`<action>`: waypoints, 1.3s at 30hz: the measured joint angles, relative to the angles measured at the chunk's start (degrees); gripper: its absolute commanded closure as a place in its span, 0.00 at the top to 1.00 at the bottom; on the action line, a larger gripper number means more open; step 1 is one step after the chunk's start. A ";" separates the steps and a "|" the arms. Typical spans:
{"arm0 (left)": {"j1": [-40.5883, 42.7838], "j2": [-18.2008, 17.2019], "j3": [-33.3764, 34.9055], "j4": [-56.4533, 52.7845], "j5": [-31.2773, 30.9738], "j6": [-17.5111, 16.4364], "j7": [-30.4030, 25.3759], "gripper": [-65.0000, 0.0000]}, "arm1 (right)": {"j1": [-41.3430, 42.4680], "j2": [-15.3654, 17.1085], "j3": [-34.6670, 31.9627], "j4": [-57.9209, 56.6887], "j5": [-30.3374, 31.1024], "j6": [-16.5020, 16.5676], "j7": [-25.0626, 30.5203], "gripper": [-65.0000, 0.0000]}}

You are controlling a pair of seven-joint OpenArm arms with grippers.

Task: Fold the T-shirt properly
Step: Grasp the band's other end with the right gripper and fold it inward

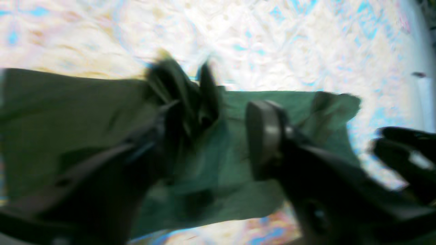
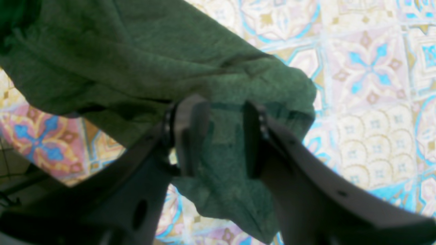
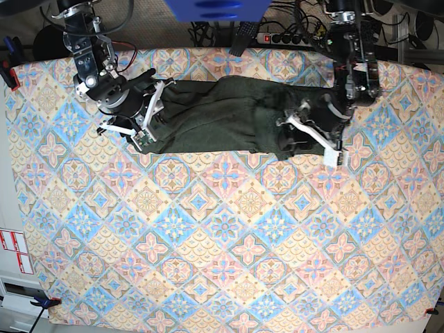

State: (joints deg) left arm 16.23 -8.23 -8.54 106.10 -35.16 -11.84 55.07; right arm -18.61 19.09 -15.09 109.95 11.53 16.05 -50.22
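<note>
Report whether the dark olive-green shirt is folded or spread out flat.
Partly folded: the dark olive-green knit shirt lies as a narrow band across the far end of the patterned tablecloth, bunched at both ends, not spread flat.

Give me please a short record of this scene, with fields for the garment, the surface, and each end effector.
garment: T-shirt, dark olive green, lying as a long band across the far part of the table
surface: patterned tablecloth, tiles in blue, pink and cream
left end effector: jaws apart, over one end of the shirt; picture blurred
right end effector: jaws apart, the shirt below them
grip: none for either
</note>
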 measured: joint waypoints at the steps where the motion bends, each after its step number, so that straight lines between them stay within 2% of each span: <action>1: 0.35 -0.94 -0.26 0.00 -0.57 0.02 0.02 0.60 | 0.00 -0.02 0.00 0.00 0.00 0.00 0.02 0.33; 3: 1.29 -2.27 -1.40 -0.02 -2.34 0.00 0.02 0.62 | 0.02 -0.07 0.00 0.00 0.02 0.04 0.04 0.33; 6: 2.89 -2.49 -5.66 0.00 -5.79 -0.02 0.07 0.62 | 0.02 -0.04 0.37 -0.02 0.00 0.04 -0.02 0.33; 9: 3.89 -4.04 -8.48 -0.09 -5.73 0.00 0.48 0.62 | -0.02 -0.07 3.67 -0.02 0.24 0.15 0.02 0.34; 12: 4.48 -6.75 -8.48 -0.26 -5.60 0.00 0.46 0.62 | 0.04 -0.02 6.71 -0.17 -0.24 -0.22 -0.22 0.34; 14: 4.85 -7.02 -8.44 -0.70 -5.70 -0.04 0.37 0.62 | 0.04 -0.04 7.52 -0.17 -0.09 -0.17 -0.37 0.34; 21: 5.38 -10.12 -8.66 -4.68 -5.66 -0.02 0.15 0.62 | 0.35 -0.04 7.87 -2.71 0.48 0.22 -0.39 0.52; 26: 5.38 -11.17 -8.55 -5.18 -5.66 -0.04 0.04 0.62 | 0.33 -0.04 7.87 -7.26 0.55 0.24 -0.31 0.53; 29: 5.33 -11.32 -8.55 -5.20 -5.70 -0.07 0.04 0.62 | 1.62 -0.11 7.87 -10.25 3.89 0.24 -0.57 0.53; 34: 5.33 -11.47 -8.44 -5.20 -5.86 -0.07 0.02 0.62 | 5.55 -0.22 9.31 -14.82 13.03 0.26 0.28 0.53; 39: 5.35 -11.47 -8.44 -5.20 -5.84 -0.04 0.02 0.62 | 5.40 0.11 11.85 -17.49 14.29 -0.20 0.39 0.53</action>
State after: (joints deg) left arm 21.58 -19.70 -16.97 100.90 -40.99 -11.88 55.09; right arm -13.21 19.20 -3.25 92.47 25.82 15.86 -49.82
